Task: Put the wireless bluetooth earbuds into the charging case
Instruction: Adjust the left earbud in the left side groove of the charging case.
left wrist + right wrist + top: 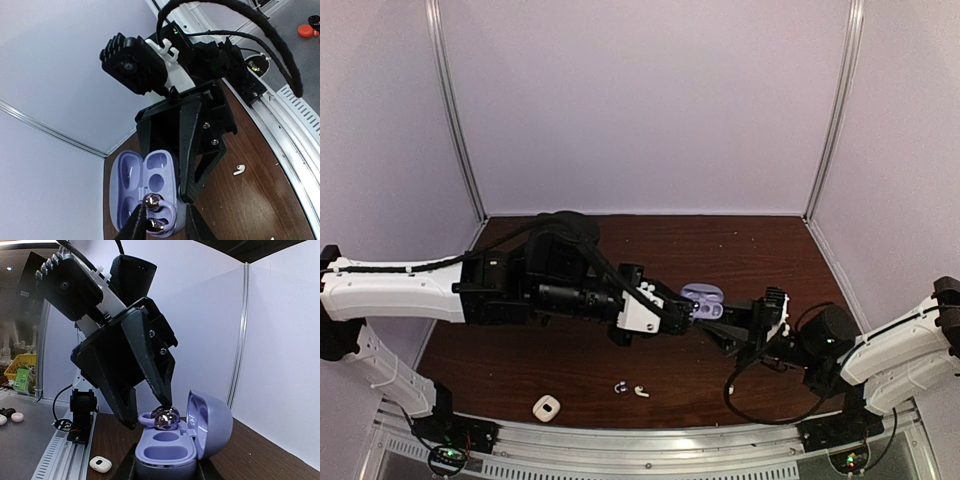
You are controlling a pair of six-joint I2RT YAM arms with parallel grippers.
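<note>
Landmark: the purple charging case [172,450] is held up off the tabletop [770,250] with its lid swung open, and I place everything else against it.
Right pincer: my right pincer [720,320] is clenched on the base of that case from below and steadies it.
Left pincer: my left pincer [164,219] is part open around a dark purple earbud [162,418].
That earbud: it sits right at the case's rear well, touching or just over the rim. I cannot tell whether it is fully seated.
Front well: in the right wrist view the well nearer that camera looks unfilled.
Second dark earbud: the second dark earbud [620,387] lies on the tabletop, on the near side of the case and well apart from it.
White earbud: one white earbud [641,391] lies just beside that dark one. I find no other white earbud in any view.
White case: the white case [547,407] sits further to the left of the purple case, near the front edge, and appears closed.
Progress: I judge this an early stage, with the first earbud going in and nothing confirmed as docked.
Left to do: seat this earbud, fetch the loose dark one, then deal with the white earbud and its case.
Writing: I can read no brand, label or lettering on the cases, the earbuds or the arms.
</note>
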